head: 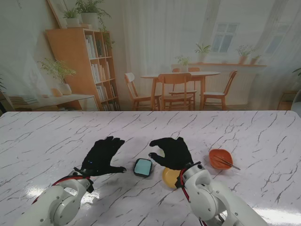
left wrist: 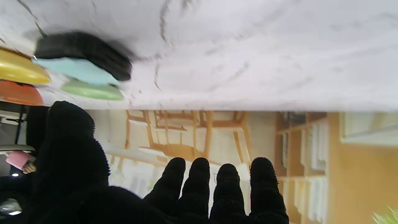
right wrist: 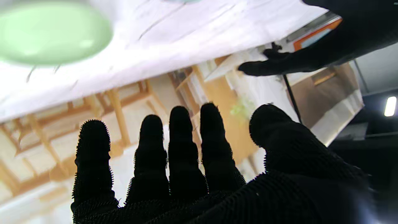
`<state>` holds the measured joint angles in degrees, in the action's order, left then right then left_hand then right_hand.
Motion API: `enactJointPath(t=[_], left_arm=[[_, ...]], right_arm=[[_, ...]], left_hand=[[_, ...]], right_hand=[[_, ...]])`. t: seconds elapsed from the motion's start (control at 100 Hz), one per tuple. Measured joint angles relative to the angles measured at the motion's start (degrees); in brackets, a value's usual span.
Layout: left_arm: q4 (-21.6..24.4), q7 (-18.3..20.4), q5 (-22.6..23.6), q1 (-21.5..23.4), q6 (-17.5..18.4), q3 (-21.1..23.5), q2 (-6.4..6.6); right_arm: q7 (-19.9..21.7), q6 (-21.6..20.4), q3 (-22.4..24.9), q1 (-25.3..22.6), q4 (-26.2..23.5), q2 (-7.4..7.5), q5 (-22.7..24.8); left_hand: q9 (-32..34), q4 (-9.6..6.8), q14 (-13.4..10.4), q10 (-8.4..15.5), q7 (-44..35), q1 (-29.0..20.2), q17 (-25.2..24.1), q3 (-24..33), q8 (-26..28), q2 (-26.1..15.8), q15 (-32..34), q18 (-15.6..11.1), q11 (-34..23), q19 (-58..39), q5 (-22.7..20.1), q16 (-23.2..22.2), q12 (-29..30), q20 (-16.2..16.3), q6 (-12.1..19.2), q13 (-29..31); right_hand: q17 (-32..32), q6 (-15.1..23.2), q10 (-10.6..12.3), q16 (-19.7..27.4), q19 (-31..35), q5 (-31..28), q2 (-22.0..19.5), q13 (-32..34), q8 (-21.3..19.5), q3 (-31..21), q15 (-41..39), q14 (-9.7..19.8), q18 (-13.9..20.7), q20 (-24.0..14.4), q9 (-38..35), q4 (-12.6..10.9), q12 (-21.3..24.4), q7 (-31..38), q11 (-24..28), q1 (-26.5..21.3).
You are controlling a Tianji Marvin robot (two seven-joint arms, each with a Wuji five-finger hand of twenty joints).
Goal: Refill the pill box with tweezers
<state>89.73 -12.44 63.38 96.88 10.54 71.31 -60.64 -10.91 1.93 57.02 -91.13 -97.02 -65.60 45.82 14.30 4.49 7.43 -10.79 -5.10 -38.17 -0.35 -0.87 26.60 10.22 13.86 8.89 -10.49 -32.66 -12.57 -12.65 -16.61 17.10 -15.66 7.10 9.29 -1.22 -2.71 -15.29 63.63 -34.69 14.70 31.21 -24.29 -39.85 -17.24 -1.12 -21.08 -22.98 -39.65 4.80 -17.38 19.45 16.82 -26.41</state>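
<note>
The pill box (head: 143, 167), teal with a dark rim, lies on the marble table between my two hands; the left wrist view shows it blurred (left wrist: 80, 67). Thin metal tweezers (head: 229, 163) rest across a small orange dish (head: 217, 157) to the right of my right hand. My left hand (head: 103, 156) hovers open above the table just left of the box, fingers spread (left wrist: 199, 189). My right hand (head: 173, 152) hovers open beside the box's right edge, fingers slightly curved and holding nothing (right wrist: 186, 168).
A yellow dish (head: 169, 178) sits partly under my right wrist. A green dish (right wrist: 53, 32) lies beyond the right fingers, hidden by the hand in the stand view, and shows in the left wrist view (left wrist: 93, 90). The marble table (head: 56, 136) stretches wide around.
</note>
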Motion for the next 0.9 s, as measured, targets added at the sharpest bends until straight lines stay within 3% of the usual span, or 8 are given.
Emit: enactJointPath(t=[0.19, 0.39, 0.62, 0.9], left_arm=[[7.83, -1.87, 1.89, 6.54, -2.08, 6.91, -0.29], [11.39, -5.33, 2.61, 11.10, -3.35, 10.95, -0.62], [11.61, -7.41, 2.11, 12.97, -4.02, 11.60, -0.77], [10.18, -7.62, 2.00, 12.22, -3.73, 10.25, -0.76]], right_arm=[[-1.50, -5.45, 10.97, -8.47, -6.76, 0.96, 3.68], [-4.46, -8.81, 19.36, -15.70, -9.56, 1.79, 8.38], [-6.96, -10.84, 24.07, -19.53, -8.80, 2.32, 11.35], [-8.46, -11.88, 27.21, -21.15, -6.07, 2.43, 11.39]], left_hand=[[-0.01, 0.00, 0.43, -0.90, 0.45, 0.92, -0.65, -0.01, -1.37, -0.03, -0.83, 0.05, 0.87, 0.00, -0.72, 0.27, 1.35, -0.10, -0.69, -0.01], [-0.03, 0.00, 0.46, -0.97, 0.80, 0.96, -0.66, -0.03, -2.10, -0.69, -1.73, 0.05, 0.93, 0.48, -0.72, 0.37, 1.53, -0.14, -0.72, -0.02], [-0.03, 0.00, 0.47, -0.98, 0.90, 0.96, -0.66, -0.02, -2.77, -0.69, -1.73, 0.05, 0.93, 0.51, -1.29, 0.39, 2.04, -0.16, -0.74, -0.02], [-0.03, 0.00, 0.47, -0.98, 0.91, 0.96, -0.66, -0.03, -3.38, -0.69, -1.74, 0.06, 0.94, 0.55, -1.29, 0.40, 2.18, -0.20, -0.74, -0.02]], right_hand=[[-4.66, -3.32, -0.54, 3.30, -5.77, 5.02, 1.51, -8.13, 0.38, 1.67, 5.01, 0.70, -0.04, 3.71, 8.26, 0.00, 3.51, -5.37, -4.05, 3.14], [-7.99, -5.33, -1.07, 4.78, -9.31, 8.74, 2.22, -13.02, 1.09, 2.73, 6.84, 0.80, -0.04, 7.15, 12.90, 0.00, 5.69, -8.77, -6.46, 7.12], [-9.23, -6.25, -1.61, 5.60, -10.91, 9.82, 2.31, -14.26, 1.24, 3.40, 7.98, 0.83, -0.04, 9.09, 14.93, 0.00, 7.02, -10.11, -6.33, 8.55], [-10.00, -6.84, -1.99, 6.26, -12.32, 10.65, 2.32, -15.01, 1.81, 3.98, 8.49, 0.92, -0.04, 10.56, 15.56, 0.00, 7.14, -10.65, -6.39, 11.23]])
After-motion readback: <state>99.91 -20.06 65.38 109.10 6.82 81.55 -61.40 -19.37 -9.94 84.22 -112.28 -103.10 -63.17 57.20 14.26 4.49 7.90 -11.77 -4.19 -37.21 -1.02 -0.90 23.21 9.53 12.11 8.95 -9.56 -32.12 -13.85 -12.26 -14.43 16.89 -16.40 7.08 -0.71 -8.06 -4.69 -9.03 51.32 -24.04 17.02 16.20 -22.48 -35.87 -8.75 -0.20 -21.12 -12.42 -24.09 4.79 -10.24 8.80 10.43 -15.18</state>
